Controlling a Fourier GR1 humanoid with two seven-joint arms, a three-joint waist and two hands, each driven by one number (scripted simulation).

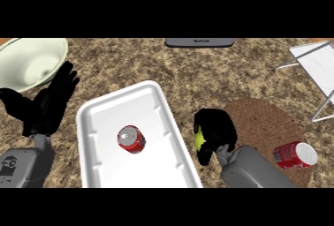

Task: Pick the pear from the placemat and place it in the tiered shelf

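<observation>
A: Where is the pear (pixel 199 140) found?

B: It is seen at the left edge of the brown round placemat (pixel 264 119), enclosed by the right hand (pixel 215 130), whose fingers are curled round it. Only a yellow-green sliver is left uncovered on the hand's left side.

A: Which way is its long axis pointed?

B: That cannot be told. The visible sliver is taller than wide, but the stem and both ends are hidden by the hand.

A: And the left hand (pixel 52 99)?

B: It is shown at the left of the view, fingers straight and spread, pointing up toward a white bowl (pixel 29 62). Nothing is held in it.

A: How many of each thing are counted?

B: One pear, one placemat and one white tray (pixel 108 110) are counted. Two red cans are seen: one can (pixel 131 139) is lying in the tray, and a second can (pixel 295 155) is set at the placemat's lower right edge. One white wire-framed shelf (pixel 316 66) is partly shown at the upper right, well apart from the pear. One dark grey object (pixel 199 42) is cut off at the top edge of the counter (pixel 215 73).
</observation>
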